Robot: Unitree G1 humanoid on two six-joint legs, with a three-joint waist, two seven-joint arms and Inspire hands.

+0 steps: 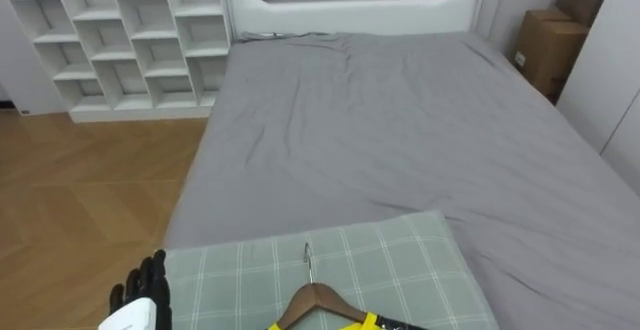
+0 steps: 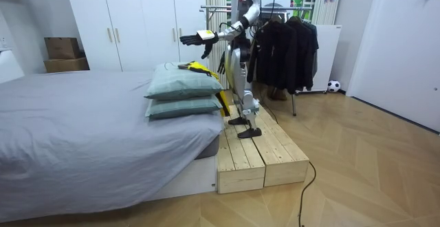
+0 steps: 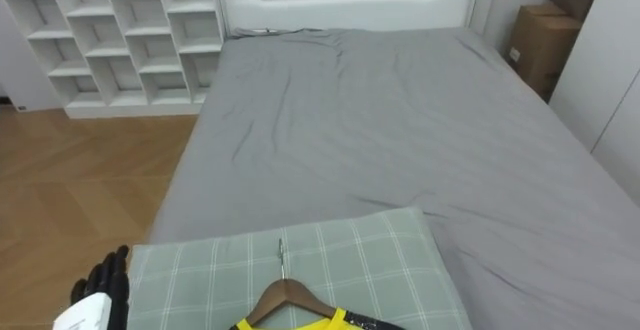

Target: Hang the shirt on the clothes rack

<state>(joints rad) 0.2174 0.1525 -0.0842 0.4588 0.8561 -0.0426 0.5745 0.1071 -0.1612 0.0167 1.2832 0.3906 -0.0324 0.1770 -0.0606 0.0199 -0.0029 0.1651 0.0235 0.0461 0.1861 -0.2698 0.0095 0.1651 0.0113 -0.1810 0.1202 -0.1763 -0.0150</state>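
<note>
While the yellow garment (image 1: 372,322) lies on its wooden hanger (image 1: 318,300) at the near end of the green checked pillow (image 1: 400,260), the hanger's hook points up the pillow toward the grey bed (image 1: 400,120). The left hand (image 1: 148,288) is just off the pillow's left edge, fingers straight, holding nothing. The room view adds a second pillow (image 2: 182,107) under that pillow. It also shows the robot standing on a wooden platform (image 2: 261,151) beside the pillow, with a clothes rack (image 2: 285,45) of dark garments beyond.

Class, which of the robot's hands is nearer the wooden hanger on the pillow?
Left. The left hand is open beside the pillow's left edge, left of the hanger, not touching it. The right hand's place cannot be told.
</note>
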